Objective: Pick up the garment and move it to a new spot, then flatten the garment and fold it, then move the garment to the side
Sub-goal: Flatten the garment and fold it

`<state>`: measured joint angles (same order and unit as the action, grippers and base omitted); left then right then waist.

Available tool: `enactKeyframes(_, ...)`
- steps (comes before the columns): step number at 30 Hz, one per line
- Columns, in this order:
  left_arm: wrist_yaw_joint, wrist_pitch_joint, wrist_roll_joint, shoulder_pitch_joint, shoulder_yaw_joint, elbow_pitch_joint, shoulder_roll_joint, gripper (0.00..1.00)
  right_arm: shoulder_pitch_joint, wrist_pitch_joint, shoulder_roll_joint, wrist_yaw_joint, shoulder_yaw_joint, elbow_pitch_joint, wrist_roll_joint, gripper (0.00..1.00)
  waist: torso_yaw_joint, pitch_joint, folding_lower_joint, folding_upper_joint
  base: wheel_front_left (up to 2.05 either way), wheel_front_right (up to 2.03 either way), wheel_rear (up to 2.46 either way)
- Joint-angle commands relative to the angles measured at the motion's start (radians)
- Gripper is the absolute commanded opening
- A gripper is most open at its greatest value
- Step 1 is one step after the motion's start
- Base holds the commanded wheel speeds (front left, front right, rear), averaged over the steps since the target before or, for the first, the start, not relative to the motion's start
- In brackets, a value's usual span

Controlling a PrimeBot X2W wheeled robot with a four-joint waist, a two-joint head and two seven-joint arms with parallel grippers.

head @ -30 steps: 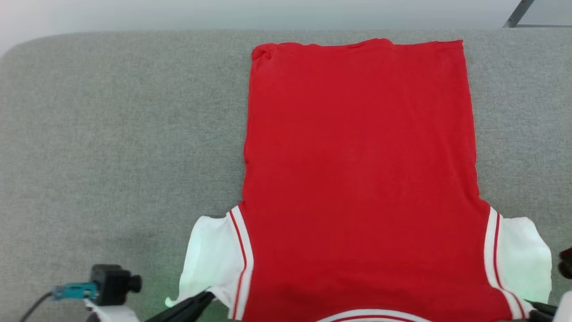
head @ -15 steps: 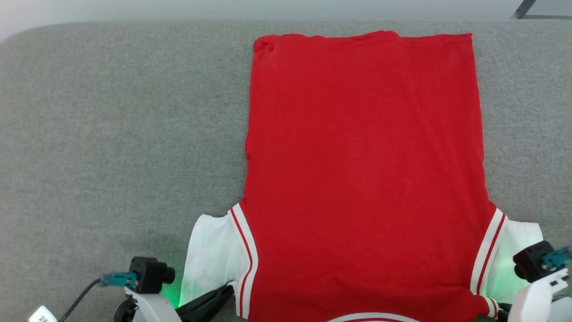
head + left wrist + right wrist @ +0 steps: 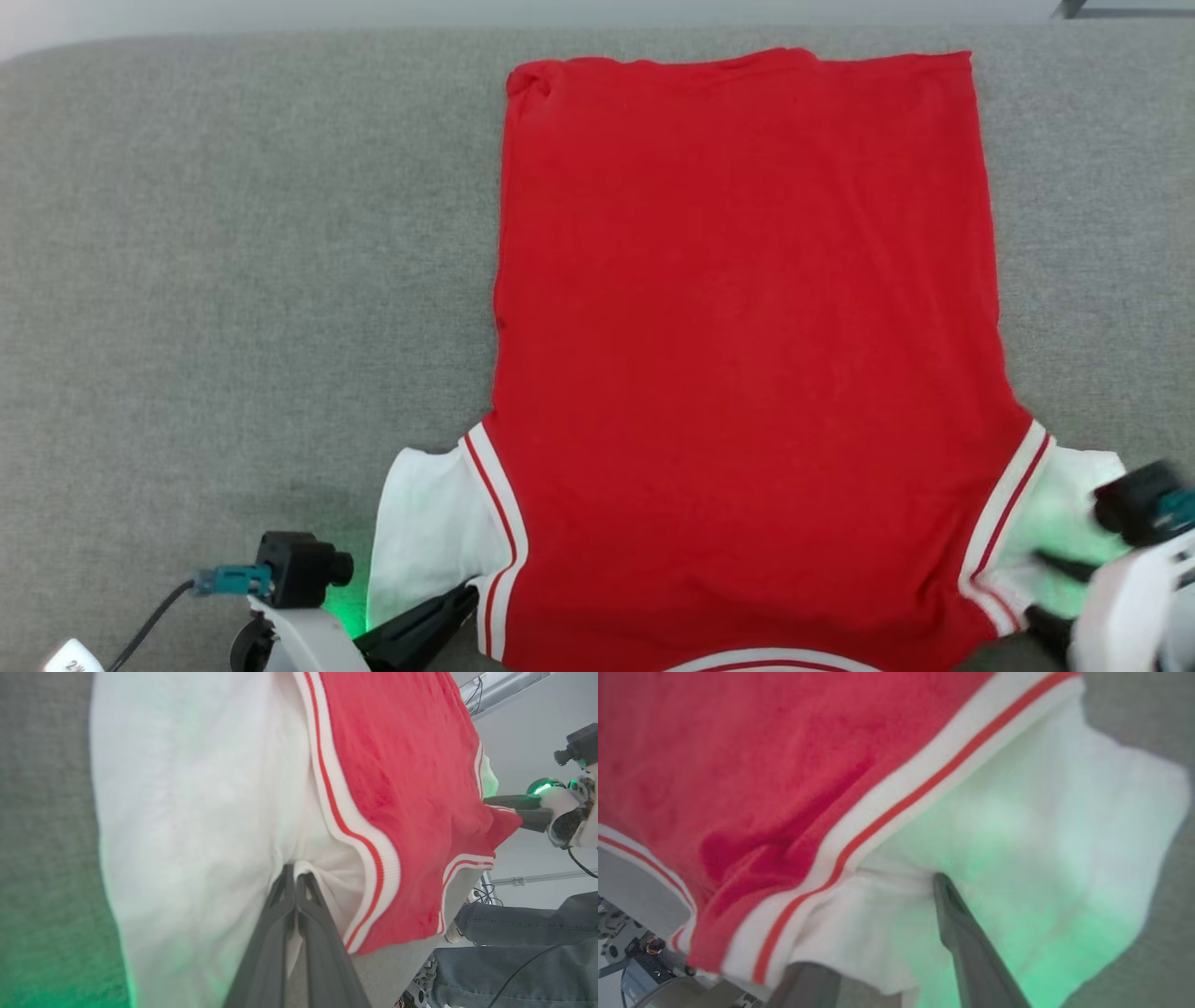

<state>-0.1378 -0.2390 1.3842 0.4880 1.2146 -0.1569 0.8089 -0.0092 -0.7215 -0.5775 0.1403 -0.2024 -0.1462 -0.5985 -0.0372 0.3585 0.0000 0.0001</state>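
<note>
At 7 o'clock my left end effector [image 3: 467, 597] clamps jersey [image 3: 747, 327] sleeve; right end effector [image 3: 1050, 597] apart; lone tug risks skew.

Garment [image 3: 747, 327]: the red body is reading as soft matt cloth, looking slightly fuzzy up close. White sleeves [image 3: 187, 812] are showing a smoother, thinner cloth; striped trim [image 3: 345, 812] is looking ribbed.
Worktop [image 3: 233, 280]: is presenting a grey, coarse woven fabric cover, matt and faintly flecked.
Left tool [image 3: 295, 873]: its fingers [image 3: 280, 952] are appearing as dark grey plastic, smooth and matt.
Arm shell [image 3: 313, 644] is looking like white, slightly glossy plastic; wrist camera [image 3: 299, 569] is showing matt black.
</note>
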Motion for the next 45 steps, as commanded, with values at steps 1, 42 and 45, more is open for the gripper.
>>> enactKeyframes(1,0.015,0.005,-0.002,0.009,-0.001,-0.036,-0.020,0.00,0.024,-0.035,-0.002,-0.014,0.058,-0.043,-0.019,1.00,0.000,0.006,0.0000,-0.0001,0.00,0.00,0.00)
enactKeyframes(42,0.017,0.022,-0.073,0.264,0.070,0.051,-0.147,0.00,-1.136,-0.455,0.106,-0.010,0.364,0.762,0.471,1.00,0.311,0.321,0.0000,-0.0001,0.00,0.00,0.00)
enactKeyframes(45,0.020,0.018,-0.067,0.273,0.071,0.048,-0.138,0.00,-1.129,-0.458,0.117,-0.010,0.351,0.775,0.452,0.46,0.301,0.324,0.0000,-0.0001,0.00,0.00,0.00)
